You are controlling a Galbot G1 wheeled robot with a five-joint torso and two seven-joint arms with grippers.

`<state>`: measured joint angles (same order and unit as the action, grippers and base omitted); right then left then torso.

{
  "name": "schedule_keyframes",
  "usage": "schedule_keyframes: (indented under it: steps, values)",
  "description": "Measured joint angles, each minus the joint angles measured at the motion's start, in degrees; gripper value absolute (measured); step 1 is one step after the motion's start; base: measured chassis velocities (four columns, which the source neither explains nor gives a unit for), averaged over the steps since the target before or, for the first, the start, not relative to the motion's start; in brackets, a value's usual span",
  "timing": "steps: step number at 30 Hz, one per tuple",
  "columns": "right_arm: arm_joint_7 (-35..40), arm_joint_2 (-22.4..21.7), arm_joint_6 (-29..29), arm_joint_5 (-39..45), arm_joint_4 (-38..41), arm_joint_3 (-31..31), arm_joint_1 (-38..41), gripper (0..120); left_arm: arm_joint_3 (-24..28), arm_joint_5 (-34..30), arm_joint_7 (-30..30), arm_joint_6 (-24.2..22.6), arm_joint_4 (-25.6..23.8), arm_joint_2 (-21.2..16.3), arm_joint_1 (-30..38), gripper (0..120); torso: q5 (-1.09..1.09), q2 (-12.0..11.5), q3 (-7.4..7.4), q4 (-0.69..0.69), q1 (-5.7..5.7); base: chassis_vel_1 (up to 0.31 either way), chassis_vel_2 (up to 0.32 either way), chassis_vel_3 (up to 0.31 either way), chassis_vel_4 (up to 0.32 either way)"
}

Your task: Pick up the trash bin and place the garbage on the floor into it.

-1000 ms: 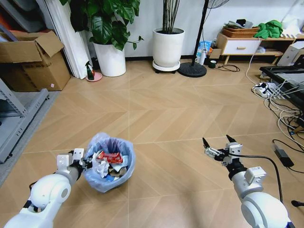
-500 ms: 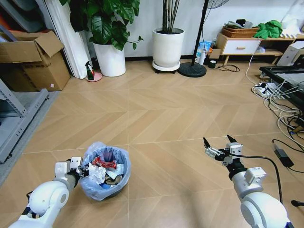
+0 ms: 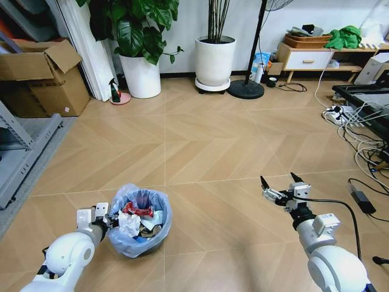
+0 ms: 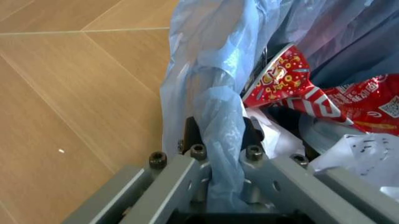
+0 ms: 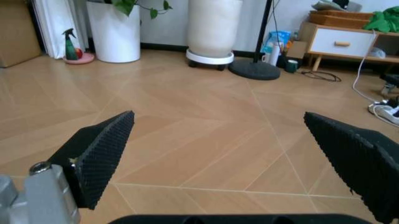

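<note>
Head view: left gripper clamps the near-left rim of the trash bin, which sits low on the floor in front of the robot's left side. Bin is already loaded: red crumpled wrapper, white paper wads, darker scraps inside the blue liner. No loose litter visible on the bare planks around it, so the collecting looks mostly done; current step reads as carrying or setting down the bin. Next move likely needs the bin steady and upright before any release. Right gripper hovers over bare floor well to the right, jaws spread, holding nothing.

Left wrist view: the fingers pinch a bunched fold of blue bag over the rim. Beside them inside the bin: the garbage, red printed wrapper, plus white crumpled paper.

Right wrist view: both black ribbed pads stand wide apart, empty, plain floor between them; white plant pots against the far wall.
</note>
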<state>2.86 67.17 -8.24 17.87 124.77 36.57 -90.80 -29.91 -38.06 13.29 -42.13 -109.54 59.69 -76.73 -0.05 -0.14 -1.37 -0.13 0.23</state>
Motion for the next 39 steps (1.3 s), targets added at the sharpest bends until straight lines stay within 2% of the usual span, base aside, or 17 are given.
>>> schedule_keyframes:
  steps: [16, 24, 28, 29, 32, 34, 37, 39]
  values:
    - [-0.08, 0.24, 0.47, 0.12, -0.06, 0.61, -0.32, 100, 1.27, 0.26, 0.08, 0.01, 3.36, 0.11, 2.54, 0, 0.01, 0.00, 0.00, 0.01, 0.00, 0.000, 0.000, 0.000, 0.000]
    - [-0.19, 0.09, 0.53, 0.21, -0.16, 0.79, -0.30, 100, 1.50, 0.44, 0.05, 0.02, 3.43, 0.44, 2.60, 0, 0.00, 0.00, 0.00, 0.00, 0.00, 0.000, 0.000, 0.000, 0.000]
    - [-0.21, 0.09, 0.55, 0.21, -0.26, 0.79, -0.23, 100, 1.54, 0.48, 0.16, 0.02, 3.41, 0.45, 2.61, 14, 0.00, 0.00, 0.00, 0.00, 0.00, 0.000, 0.000, 0.000, 0.000]
    - [-0.21, 0.09, 0.55, 0.21, -0.26, 0.79, -0.23, 100, 1.54, 0.48, 0.16, 0.02, 3.41, 0.45, 2.61, 14, 0.00, 0.00, 0.00, 0.00, 0.00, 0.000, 0.000, 0.000, 0.000]
    - [-0.24, 0.10, 0.59, 0.18, -0.29, 0.75, -0.25, 100, 1.56, 0.65, 0.20, 0.02, 3.44, 0.47, 2.62, 30, -0.03, 0.00, -0.01, 0.00, 0.00, 0.000, 0.000, 0.000, 0.000]
    - [-0.25, 0.11, 0.60, 0.16, -0.30, 0.74, -0.26, 100, 1.55, 0.75, 0.20, 0.02, 3.45, 0.46, 2.62, 33, -0.01, 0.00, 0.00, 0.00, 0.00, 0.000, 0.000, 0.000, 0.000]
    - [-0.26, 0.13, 0.63, 0.15, -0.31, 0.68, -0.26, 100, 1.51, 0.99, 0.22, 0.02, 3.45, 0.41, 2.51, 48, -0.01, 0.00, 0.00, 0.00, 0.00, 0.000, 0.000, 0.000, 0.000]
    - [-0.26, 0.13, 0.64, 0.15, -0.31, 0.66, -0.27, 100, 1.47, 1.03, 0.22, 0.02, 3.45, 0.40, 2.48, 51, -0.01, 0.00, -0.01, 0.00, 0.00, 0.000, 0.000, 0.000, 0.000]
